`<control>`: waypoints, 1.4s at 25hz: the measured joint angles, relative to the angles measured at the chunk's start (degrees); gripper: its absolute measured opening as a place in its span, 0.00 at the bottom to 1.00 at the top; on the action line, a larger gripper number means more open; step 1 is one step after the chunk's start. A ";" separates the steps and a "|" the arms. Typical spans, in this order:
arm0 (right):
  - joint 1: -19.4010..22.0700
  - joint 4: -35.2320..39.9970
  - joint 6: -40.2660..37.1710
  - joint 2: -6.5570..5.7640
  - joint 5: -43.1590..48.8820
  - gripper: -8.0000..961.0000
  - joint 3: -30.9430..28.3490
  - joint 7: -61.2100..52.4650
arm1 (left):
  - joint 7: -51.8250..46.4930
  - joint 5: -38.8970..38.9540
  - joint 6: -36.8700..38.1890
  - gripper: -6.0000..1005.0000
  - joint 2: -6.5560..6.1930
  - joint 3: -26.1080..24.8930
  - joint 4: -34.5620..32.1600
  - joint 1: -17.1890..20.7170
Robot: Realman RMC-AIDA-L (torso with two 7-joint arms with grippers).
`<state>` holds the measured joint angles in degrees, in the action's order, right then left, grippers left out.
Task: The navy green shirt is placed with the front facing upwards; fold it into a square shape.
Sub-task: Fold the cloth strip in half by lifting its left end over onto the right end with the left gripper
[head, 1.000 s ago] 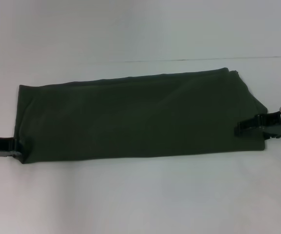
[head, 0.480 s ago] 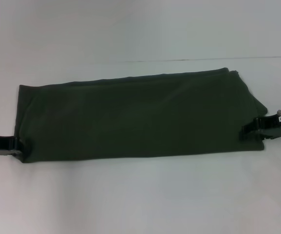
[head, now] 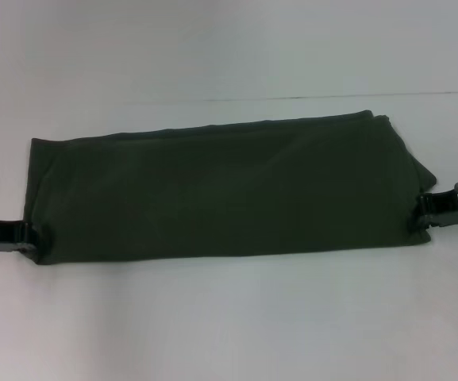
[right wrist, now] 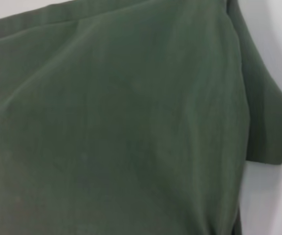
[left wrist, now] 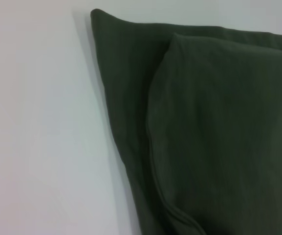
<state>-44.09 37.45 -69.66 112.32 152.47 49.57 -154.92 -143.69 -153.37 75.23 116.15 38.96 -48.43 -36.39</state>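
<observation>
The navy green shirt (head: 229, 190) lies on the table (head: 229, 317) as a long band, plain side up; lengthwise fold looks done. Left gripper (head: 28, 232) sits at its left near corner, right gripper (head: 429, 216) at the right edge; can't tell either grip state. Next: bring one end over the other. The right gripper has backed off outward over the last second.

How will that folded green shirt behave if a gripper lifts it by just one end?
The navy green shirt is soft layered cloth lying flat on the white table, so it would likely droop, and its loosely stacked layers may slide apart. It probably feels light and won't roll. The left gripper and right gripper sit at its ends.
</observation>
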 joint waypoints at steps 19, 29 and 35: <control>-0.41 1.23 -7.21 -0.26 0.60 0.04 -0.58 3.81 | 1.18 -0.15 5.86 0.06 -0.75 -0.76 -0.66 -0.17; -0.91 2.00 -19.78 0.18 0.47 0.04 -0.32 8.48 | 4.26 -1.86 19.22 0.06 -2.96 -4.49 -3.36 -0.57; -0.91 2.06 -25.79 0.90 0.79 0.05 -0.05 11.12 | 6.16 -4.12 26.11 0.06 -3.28 -6.50 -4.12 -0.50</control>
<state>-45.00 39.51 -95.44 113.22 153.26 49.52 -143.80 -137.54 -157.49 101.34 112.88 32.46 -52.55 -36.89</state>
